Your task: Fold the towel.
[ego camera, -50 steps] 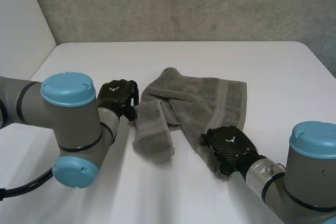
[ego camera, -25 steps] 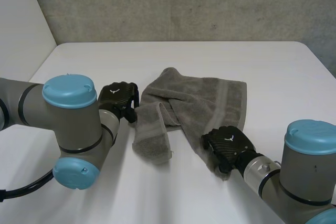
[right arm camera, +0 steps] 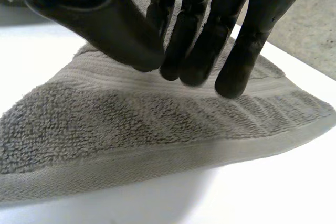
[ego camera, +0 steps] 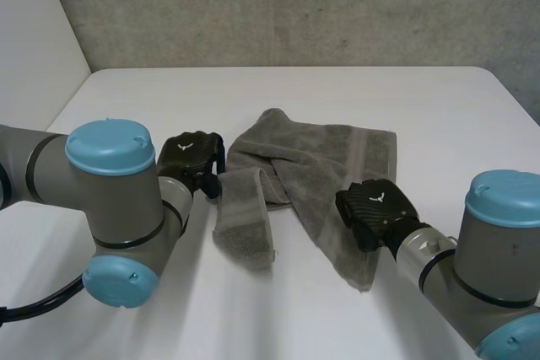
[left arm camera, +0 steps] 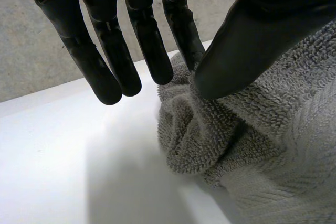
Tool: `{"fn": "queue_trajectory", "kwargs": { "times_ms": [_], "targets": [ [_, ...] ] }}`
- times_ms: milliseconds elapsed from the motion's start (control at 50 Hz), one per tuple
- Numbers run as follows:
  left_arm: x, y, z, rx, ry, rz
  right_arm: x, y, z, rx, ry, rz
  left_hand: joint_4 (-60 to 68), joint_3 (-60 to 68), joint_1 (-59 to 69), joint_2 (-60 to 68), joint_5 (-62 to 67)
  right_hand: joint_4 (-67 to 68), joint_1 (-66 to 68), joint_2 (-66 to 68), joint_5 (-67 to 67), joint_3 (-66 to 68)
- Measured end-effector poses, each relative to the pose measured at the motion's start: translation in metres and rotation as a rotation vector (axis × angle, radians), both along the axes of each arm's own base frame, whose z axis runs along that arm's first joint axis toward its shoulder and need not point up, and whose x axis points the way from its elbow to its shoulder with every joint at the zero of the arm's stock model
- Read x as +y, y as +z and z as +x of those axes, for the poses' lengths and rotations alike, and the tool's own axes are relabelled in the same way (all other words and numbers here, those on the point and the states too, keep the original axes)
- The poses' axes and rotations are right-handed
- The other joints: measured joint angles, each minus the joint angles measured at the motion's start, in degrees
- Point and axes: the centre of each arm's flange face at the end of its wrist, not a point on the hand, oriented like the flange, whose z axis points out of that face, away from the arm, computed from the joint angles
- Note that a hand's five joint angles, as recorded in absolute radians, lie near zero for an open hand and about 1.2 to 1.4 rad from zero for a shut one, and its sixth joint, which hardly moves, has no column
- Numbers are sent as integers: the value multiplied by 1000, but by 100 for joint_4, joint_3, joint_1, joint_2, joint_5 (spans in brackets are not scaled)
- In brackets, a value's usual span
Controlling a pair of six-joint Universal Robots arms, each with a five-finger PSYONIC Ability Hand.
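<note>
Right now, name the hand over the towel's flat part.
The right hand, above the flat banded flap of the towel; the left hand is at its bunched left edge.

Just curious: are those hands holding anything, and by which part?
Nothing is held. Left hand and right hand are open at the towel, fingers straight.

Crumpled grey towel (ego camera: 325, 166) on white table (ego camera: 422, 107)

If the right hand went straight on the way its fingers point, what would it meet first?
The towel: the right hand has straight fingers pointing down at its banded edge, with nothing in between. Whether the tips touch the cloth is unclear.
</note>
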Motion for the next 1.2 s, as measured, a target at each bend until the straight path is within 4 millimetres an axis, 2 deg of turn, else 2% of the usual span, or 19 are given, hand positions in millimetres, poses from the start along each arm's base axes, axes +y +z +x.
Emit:
{"fn": "queue_trajectory", "kwargs": {
  "times_ms": [60,140,240,420,800,1020,1200],
  "targets": [
    [2,0,0,-2,-4,3,3,5,-4,1,-4,5,0,0,0,-1,0,-1523,-1573,-1467,-1556,-1549],
    [5,1,0,-5,-7,7,14,7,-9,9,-1,30,0,-1,0,-1,0,-2738,-2776,-2604,-2826,-2770],
    [6,2,0,-5,-9,8,27,2,-17,19,5,67,0,-1,0,-1,0,-3291,-3367,-3139,-3475,-3308],
    [8,0,0,-7,-11,13,30,-9,-26,9,21,112,0,-1,0,-1,0,-3377,-3442,-3204,-3561,-3382],
    [7,-4,0,-13,-12,20,24,-19,-22,0,35,107,0,-1,0,-1,0,-3881,-3864,-3678,-4028,-3858],
    [7,-4,0,-14,-12,22,27,-18,-24,7,32,122,0,-1,0,-1,0,-4110,-4061,-3895,-4153,-4083],
    [7,-5,0,-14,-11,23,36,-12,-29,16,29,155,0,-1,0,-1,0,-4179,-4109,-3903,-4340,-4125]
  ]
}}
